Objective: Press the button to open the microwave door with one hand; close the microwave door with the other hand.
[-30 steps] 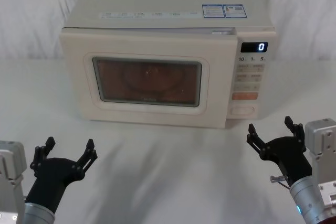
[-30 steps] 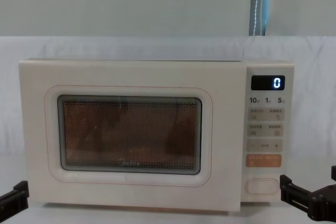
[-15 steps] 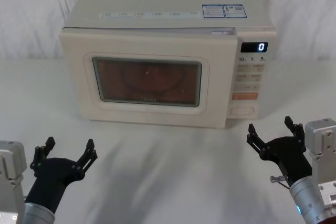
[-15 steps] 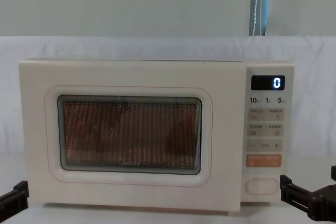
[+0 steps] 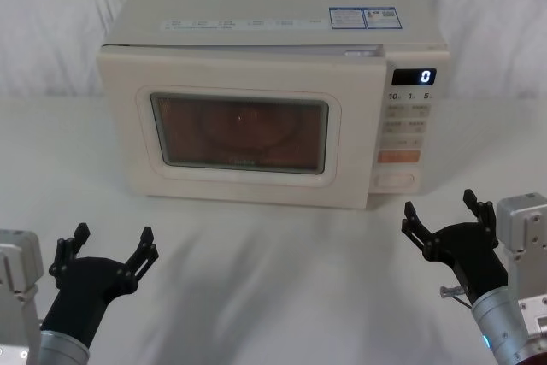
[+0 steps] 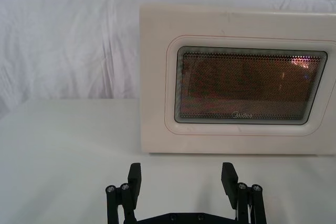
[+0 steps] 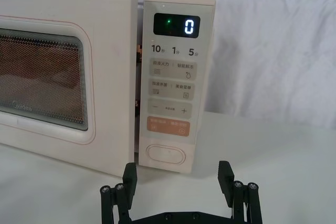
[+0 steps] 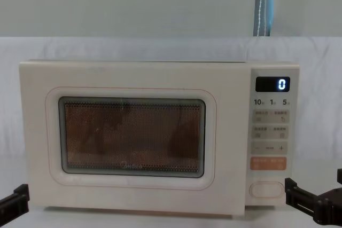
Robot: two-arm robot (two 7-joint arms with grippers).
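On the white table (image 5: 273,297), the cream microwave door (image 5: 239,134) looks popped slightly ajar, a dark gap showing beside the control panel (image 7: 173,77). Both claws hang spread wide and empty: right gripper (image 5: 446,221) near the oval button (image 5: 395,179) (untouched now), left gripper (image 5: 104,250) well short of the door. Judged next: left pushes the door closed.

Counter (image 5: 282,271): bare, smooth and white, soft shadows across front area. Cream microwave (image 5: 265,117) sits directly on it, toward back, centred, front facing robot; display reads 0. White cloth hangs as backdrop behind counter. Shadow falls on counter just under microwave's front edge.
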